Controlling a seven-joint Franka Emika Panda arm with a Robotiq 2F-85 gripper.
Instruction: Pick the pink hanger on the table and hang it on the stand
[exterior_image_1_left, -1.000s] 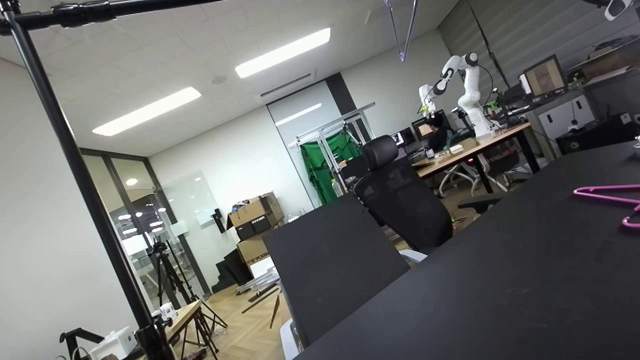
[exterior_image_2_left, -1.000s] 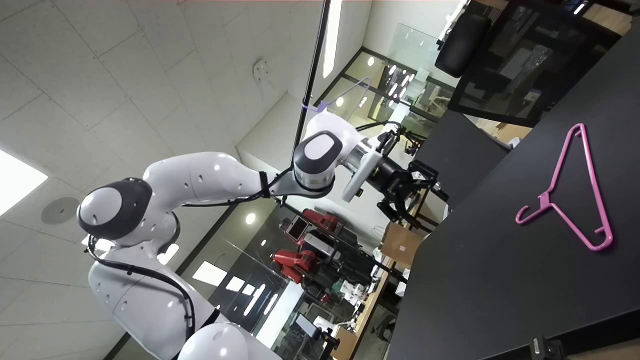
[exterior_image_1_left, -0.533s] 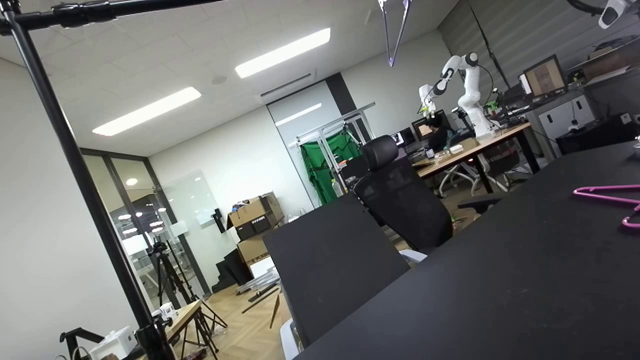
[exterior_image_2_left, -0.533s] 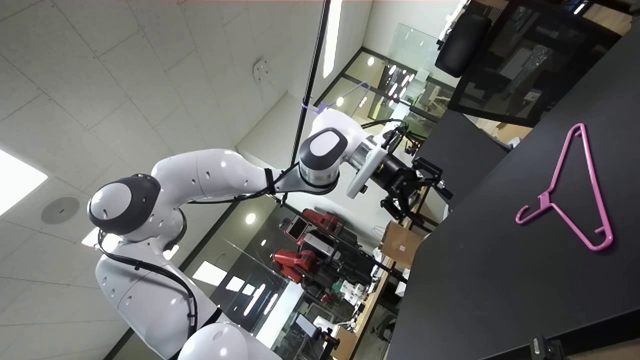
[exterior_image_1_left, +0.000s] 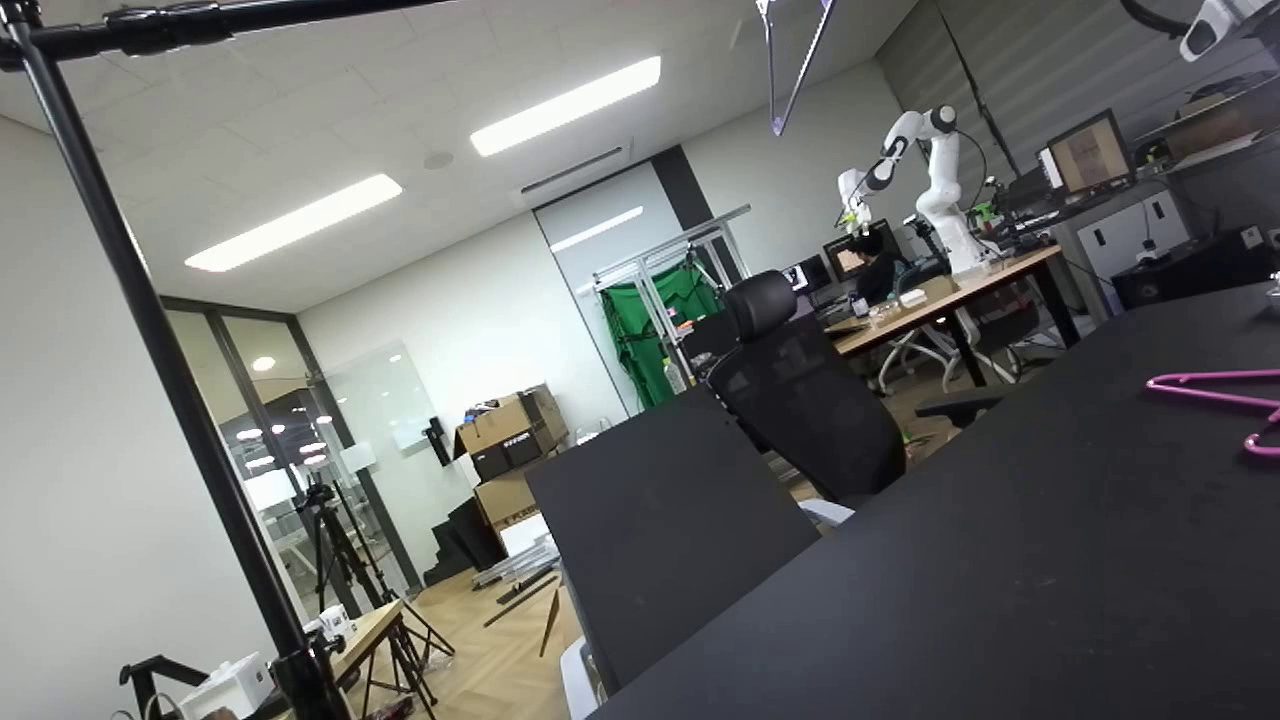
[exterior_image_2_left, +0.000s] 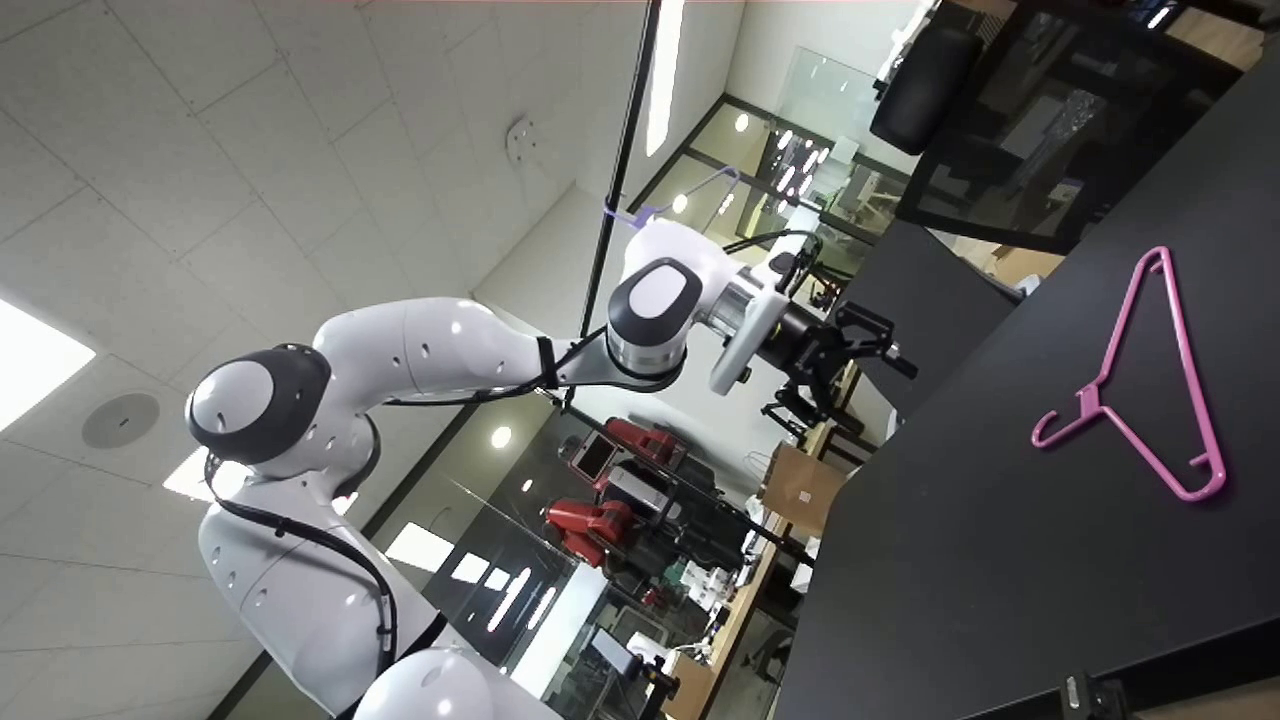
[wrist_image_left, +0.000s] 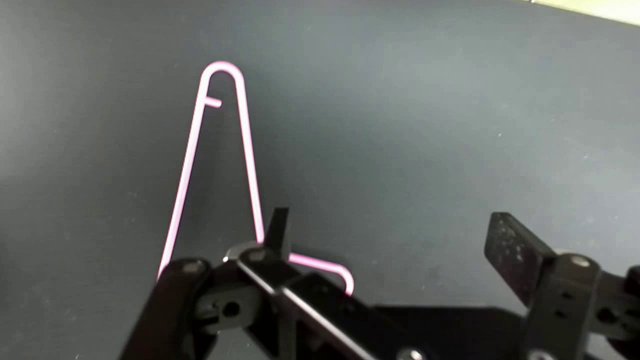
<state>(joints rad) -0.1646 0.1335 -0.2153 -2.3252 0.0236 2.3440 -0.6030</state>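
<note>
The pink hanger lies flat on the black table. It also shows, cut by the right edge, in an exterior view. My gripper is open and empty, above the table and apart from the hanger. In the wrist view the fingers are wide apart. The left finger hides the neck of the hanger, and its hook end shows between the fingers. The black stand has an upright pole and a top bar, which also shows behind the arm.
A purple hanger hangs on the stand's bar, close to my arm's wrist link; I cannot tell whether they touch. It also shows at the top of an exterior view. A black chair and a black panel stand by the table edge.
My arm and gripper have moved to the right, toward the table and the pink hanger, in an exterior view. The purple hanger has shifted a little. The pink hanger has not moved.
</note>
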